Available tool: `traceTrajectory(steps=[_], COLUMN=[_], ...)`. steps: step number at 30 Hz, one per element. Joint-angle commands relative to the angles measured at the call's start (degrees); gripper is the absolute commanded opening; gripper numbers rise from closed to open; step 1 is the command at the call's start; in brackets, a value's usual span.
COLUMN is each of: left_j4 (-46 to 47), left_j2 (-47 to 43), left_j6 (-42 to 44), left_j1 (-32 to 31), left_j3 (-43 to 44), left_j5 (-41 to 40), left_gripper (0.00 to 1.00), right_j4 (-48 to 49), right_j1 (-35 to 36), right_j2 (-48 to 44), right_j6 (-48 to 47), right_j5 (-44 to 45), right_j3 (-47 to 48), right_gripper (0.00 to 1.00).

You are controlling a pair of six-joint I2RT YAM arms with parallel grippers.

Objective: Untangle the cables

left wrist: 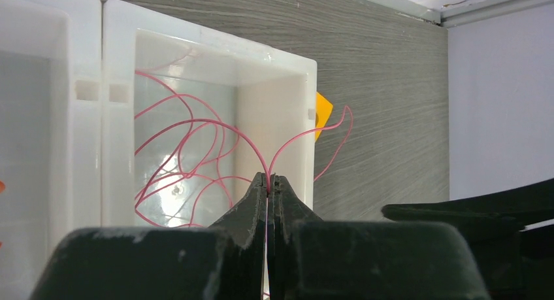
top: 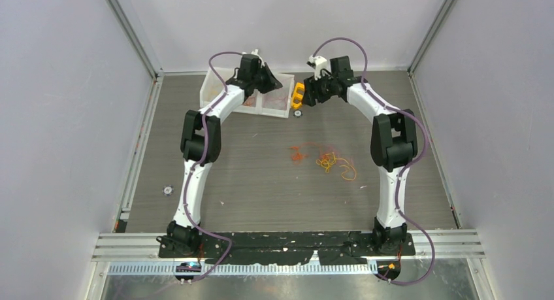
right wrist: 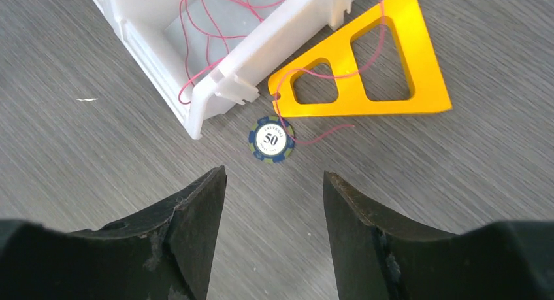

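A red strand (left wrist: 215, 122) is pinched tight by the left gripper (left wrist: 268, 180) over the white bin (left wrist: 117, 51), with red wire draped out across the yellow triangle (right wrist: 392, 51). The right gripper (right wrist: 274, 182) is held wide, nothing in it. Orange and yellow cables (top: 325, 159) are seen clumped mid-table, so plenty's undone.

I see a grey wood-grain tabletop (top: 261, 189) enclosed by plain pale walls (top: 281, 19) at its far, left and right edges. Aluminium rails (top: 138, 150) frame those edges. Lighting is even.
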Motion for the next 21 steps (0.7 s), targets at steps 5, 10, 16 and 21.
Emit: traceTrajectory(steps=[5,10,16,21], left_j4=[2.92,3.4,3.7,4.3], left_j2=[0.88,1.25,1.29,1.49], left_j6=[-1.35,-1.96,-2.03,-2.24], left_j1=[-0.18,-0.19,-0.18,-0.18], left_j3=[1.43,1.3,1.54,1.6], left_j5=[1.87,2.29,2.53,3.0], left_gripper=[0.0,0.0,0.0,0.0], right_j4=[-8.63,-9.75,-8.71,-8.63], right_j1=[4.92,6.09,6.79,6.74], right_j2=[8.84,12.39,13.69,13.17], right_j6=[-4.76,-3.9,-2.58,-2.61], right_j5=[7.66,12.0,16.01,16.38], right_j3=[15.52,19.84,20.87,20.3], right_gripper=[0.58,0.54,0.39,0.21])
